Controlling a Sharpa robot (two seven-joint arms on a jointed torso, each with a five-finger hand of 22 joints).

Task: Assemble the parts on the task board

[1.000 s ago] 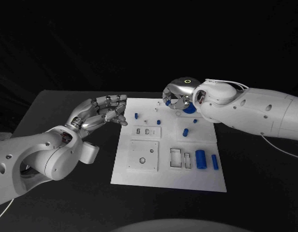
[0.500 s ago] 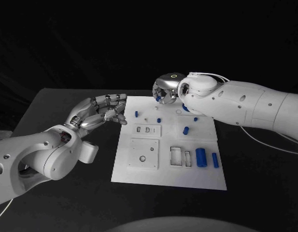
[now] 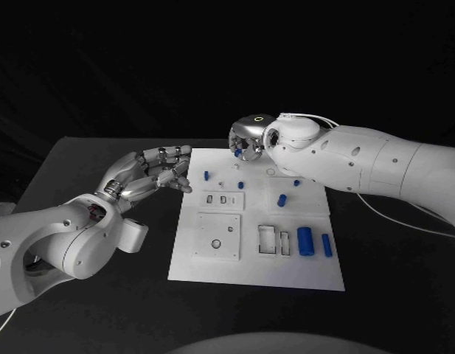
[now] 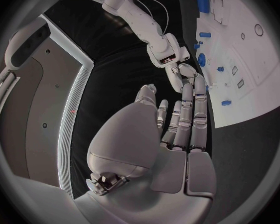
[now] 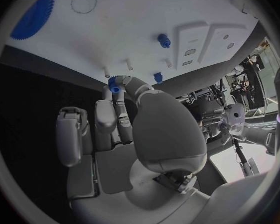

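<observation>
The white task board point(image 3: 217, 262) lies in the middle of the black table. My right hand point(image 3: 251, 140) hovers over the middle of the board's far edge and pinches a small blue part point(image 5: 114, 84) between its thumb and a finger; the part also shows under the hand point(image 3: 237, 153). My left hand point(image 3: 153, 171) hangs at the board's left edge, fingers apart, holding nothing. Small blue pegs point(image 3: 207, 175) point(image 3: 242, 184) point(image 3: 282, 199) stand on the board's far half. Two blue cylinders point(image 3: 306, 241) point(image 3: 327, 245) lie at its near right. A blue gear point(image 5: 34, 15) lies on the board point(image 5: 115, 30).
Recessed white plates with slots and a round hole point(image 3: 219, 237) take up the board's left and middle. My right arm point(image 3: 376, 166) crosses above the board's far right corner. Black table surrounds the board on all sides.
My right hand has moved left along the board's far edge to near its middle. The left hand has stayed where it was.
</observation>
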